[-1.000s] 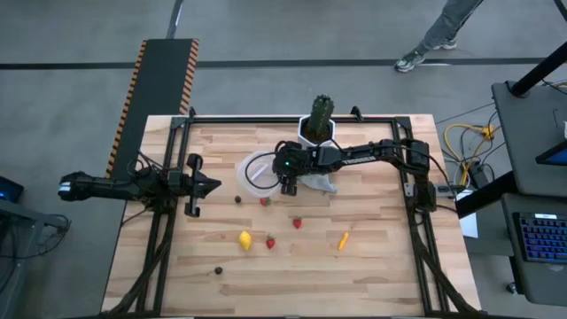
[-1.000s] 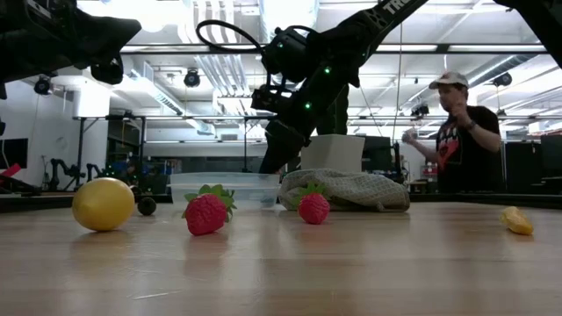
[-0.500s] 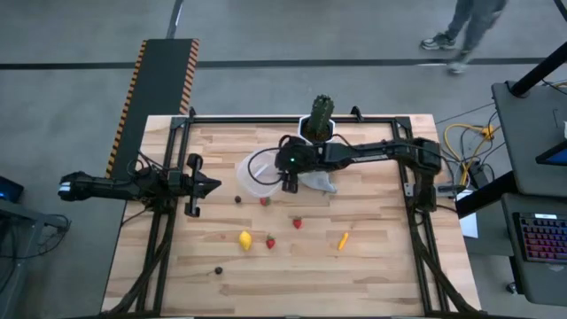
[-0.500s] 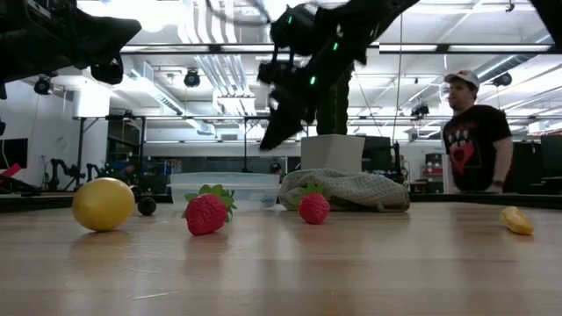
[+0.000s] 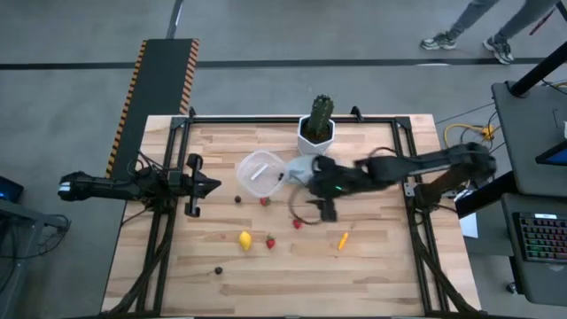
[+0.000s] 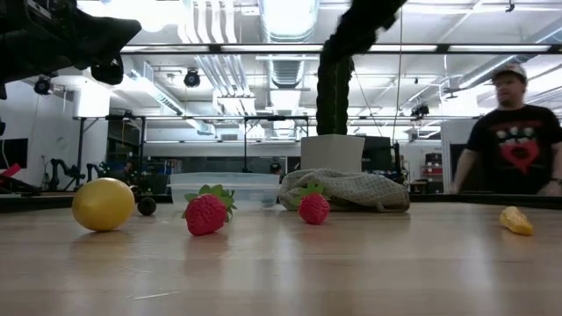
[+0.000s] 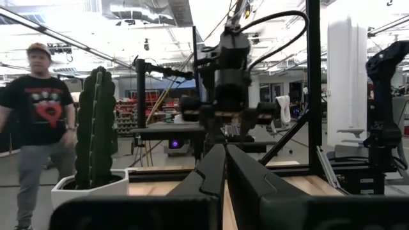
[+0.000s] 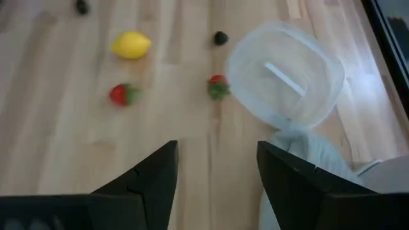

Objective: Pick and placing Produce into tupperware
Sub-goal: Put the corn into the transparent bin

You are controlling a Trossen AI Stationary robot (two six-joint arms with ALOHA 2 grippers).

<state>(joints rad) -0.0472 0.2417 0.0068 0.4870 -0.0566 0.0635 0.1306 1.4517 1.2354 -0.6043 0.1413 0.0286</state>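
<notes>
A wooden table (image 5: 372, 266) seen from above, with toy produce scattered across its middle. Nearest the front edge lies a small dark round piece (image 5: 218, 270), toward the front left corner. Farther in sit a yellow lemon (image 5: 244, 238) and just beside it a red strawberry (image 5: 270, 241), with an orange carrot (image 5: 343, 240) off toward the right edge. A second strawberry (image 5: 298, 223) lies near the table's centre, just beside the right end effector (image 5: 324, 211). Beyond these, another dark round piece (image 5: 238, 199) and a third strawberry (image 5: 264, 201) rest just in front of the tupperware (image 5: 260, 172), a square clear container standing open in the centre of the table, toward the back. A pale cloth (image 5: 299, 168) lies bunched against the tupperware's right side. Behind the cloth, near the back edge, stands a green cactus (image 5: 320, 113) in a white pot (image 5: 315, 138).

The right arm reaches in from the right edge, stretched low across the table, its end effector over the centre with its fingers half open and holding nothing. The left end effector (image 5: 205, 186) waits at the left edge, level, pointing toward the centre, its fingers pressed together and empty.

Past the back of the table, a person (image 6: 518, 132) in a dark shirt stands in the room.
</notes>
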